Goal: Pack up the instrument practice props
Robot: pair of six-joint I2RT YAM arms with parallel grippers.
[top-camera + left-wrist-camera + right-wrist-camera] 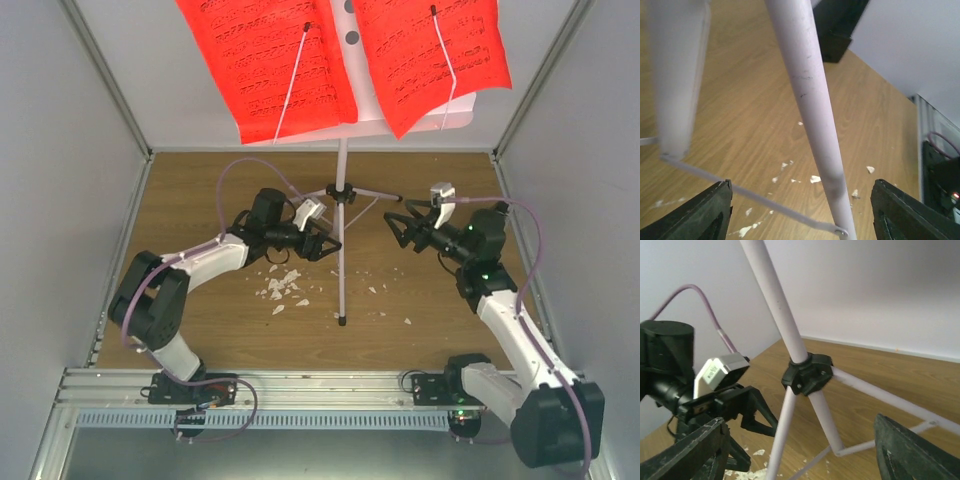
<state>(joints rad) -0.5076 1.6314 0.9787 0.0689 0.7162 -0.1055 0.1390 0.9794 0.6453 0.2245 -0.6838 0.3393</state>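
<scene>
White-tube music stand [342, 165]: upright at mid-table, with its hole-dotted tray at the top edge of the overhead view. Three thin legs splay from a black hub [807, 374].
Two red sheets of printed music [265, 65]: side by side on the tray, each under a thin white retaining wire [290, 85].
Wooden table [200, 200]: grey walls [60, 200] on three sides.
Left gripper [328, 247]: fingers spread, one on either side of the stand's near leg [810, 100], no contact visible.
Right gripper [397, 230]: fingers spread wide and empty, facing the hub from the opposite side and apart from it.
White crumbs [283, 288]: scattered on the wood beside the near leg, close below the left gripper.
Purple cables [240, 170]: one loops over each arm.
</scene>
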